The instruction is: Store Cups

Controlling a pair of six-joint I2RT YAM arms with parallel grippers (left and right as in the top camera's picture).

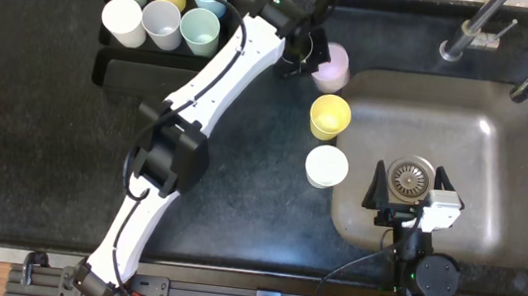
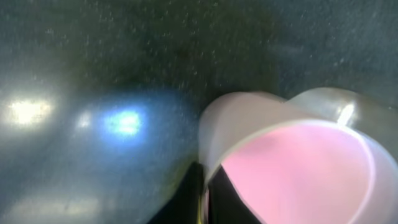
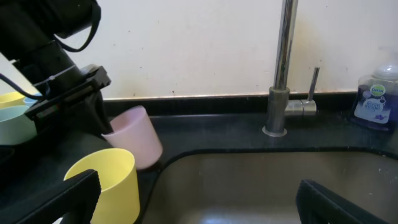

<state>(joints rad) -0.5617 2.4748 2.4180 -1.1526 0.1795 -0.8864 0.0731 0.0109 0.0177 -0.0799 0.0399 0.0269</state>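
The left gripper (image 1: 302, 58) pinches the rim of a pink cup (image 1: 332, 68) and holds it tilted over the dark counter just beyond the sink's (image 1: 506, 126) left back corner. Six cups (image 1: 166, 5) already stand in the black rack (image 1: 143, 72), well to the left of the sink. A yellow cup (image 1: 329, 116) and a white cup (image 1: 326, 165) wait on the sink's left edge. By these views the job is about two-thirds done. The right gripper (image 1: 409, 185) hangs over the sink, fingers spread and empty.
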